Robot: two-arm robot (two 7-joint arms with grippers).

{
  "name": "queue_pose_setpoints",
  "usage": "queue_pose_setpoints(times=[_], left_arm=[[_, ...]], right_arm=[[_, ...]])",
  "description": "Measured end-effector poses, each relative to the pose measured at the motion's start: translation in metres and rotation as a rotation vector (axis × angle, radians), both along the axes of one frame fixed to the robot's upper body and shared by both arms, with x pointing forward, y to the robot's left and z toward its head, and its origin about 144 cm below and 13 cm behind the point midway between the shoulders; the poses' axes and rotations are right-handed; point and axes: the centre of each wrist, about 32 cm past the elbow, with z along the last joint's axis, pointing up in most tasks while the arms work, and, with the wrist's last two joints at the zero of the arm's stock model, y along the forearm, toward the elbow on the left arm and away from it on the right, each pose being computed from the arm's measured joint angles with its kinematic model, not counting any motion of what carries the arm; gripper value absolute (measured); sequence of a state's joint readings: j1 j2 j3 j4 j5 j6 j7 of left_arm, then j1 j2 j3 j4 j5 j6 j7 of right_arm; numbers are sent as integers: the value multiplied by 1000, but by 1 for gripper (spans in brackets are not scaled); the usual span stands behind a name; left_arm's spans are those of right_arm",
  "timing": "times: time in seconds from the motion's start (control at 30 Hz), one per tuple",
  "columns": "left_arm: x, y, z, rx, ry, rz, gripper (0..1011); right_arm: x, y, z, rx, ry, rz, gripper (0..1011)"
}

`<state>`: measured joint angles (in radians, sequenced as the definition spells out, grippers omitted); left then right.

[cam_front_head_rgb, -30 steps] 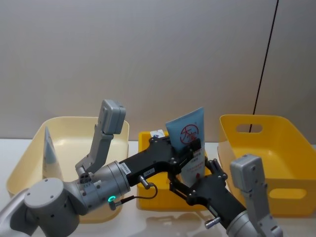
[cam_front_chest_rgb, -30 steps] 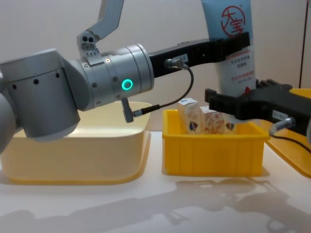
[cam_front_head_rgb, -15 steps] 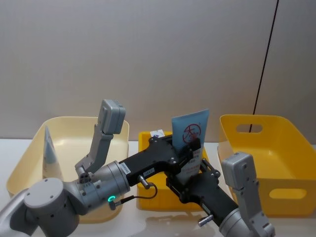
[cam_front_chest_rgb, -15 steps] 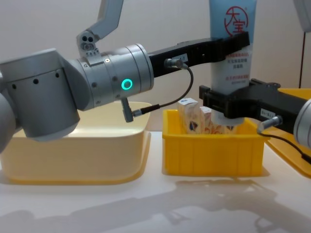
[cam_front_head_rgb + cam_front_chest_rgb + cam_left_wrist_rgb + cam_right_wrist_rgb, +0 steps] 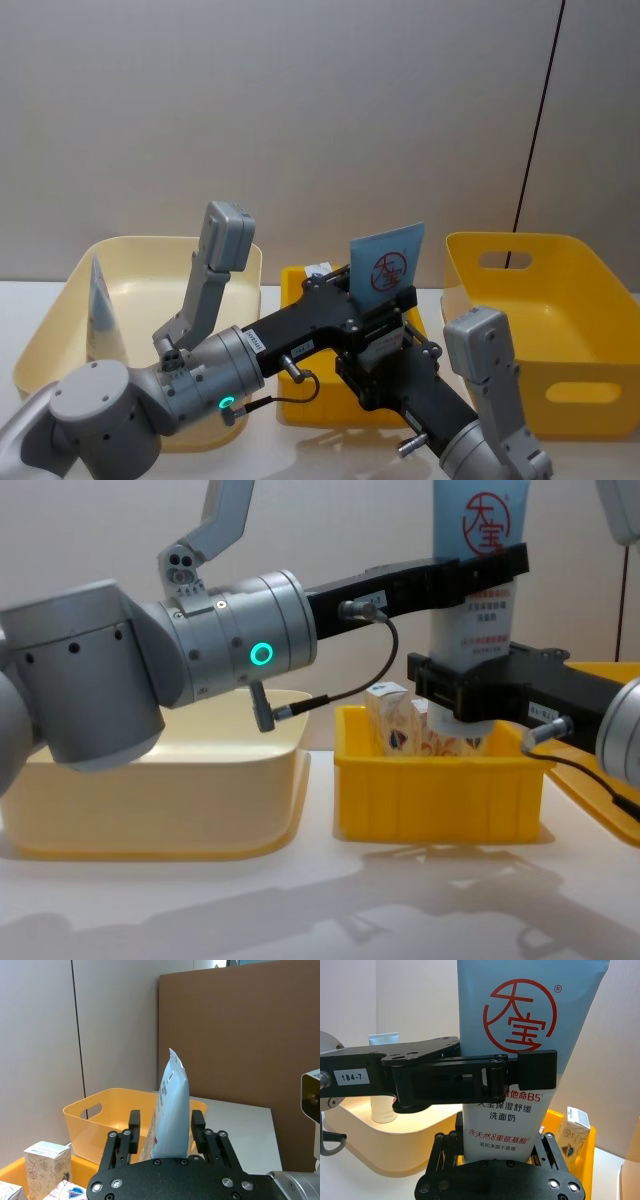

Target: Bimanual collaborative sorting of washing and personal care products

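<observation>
Tube (image 5: 478,630) upright in left claw (image 5: 166,1127), right claw (image 5: 465,692) below.

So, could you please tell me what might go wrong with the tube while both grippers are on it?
1. The left gripper is opening around the light-blue tube mid-body while the right gripper sits around its lower end; if either arm pulls away early, the tube may twist or tear free.
2. The tube hangs above the small yellow bin of white cartons; a slip would probably drop it among them.
</observation>
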<state>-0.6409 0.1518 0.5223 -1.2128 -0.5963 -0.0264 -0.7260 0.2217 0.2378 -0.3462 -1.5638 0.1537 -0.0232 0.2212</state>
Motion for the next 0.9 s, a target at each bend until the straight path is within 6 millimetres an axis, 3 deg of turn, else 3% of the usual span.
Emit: queue_pose_setpoints(times=[0.13, 0.17, 0.37, 0.5, 0.9], left_arm=[[0, 0, 0, 0, 0, 0, 694], [0, 0, 0, 0, 0, 0, 764], [0, 0, 0, 0, 0, 0, 941], [0, 0, 0, 0, 0, 0, 1001], [0, 0, 0, 0, 0, 0, 1002]], right_arm=[[0, 0, 0, 0, -1, -3, 591], [0, 0, 0, 1, -2, -6, 586], [2, -1, 1, 3, -11, -49, 554], [4, -2, 1, 4, -20, -87, 535], [17, -8, 5, 14, -76, -250, 524]])
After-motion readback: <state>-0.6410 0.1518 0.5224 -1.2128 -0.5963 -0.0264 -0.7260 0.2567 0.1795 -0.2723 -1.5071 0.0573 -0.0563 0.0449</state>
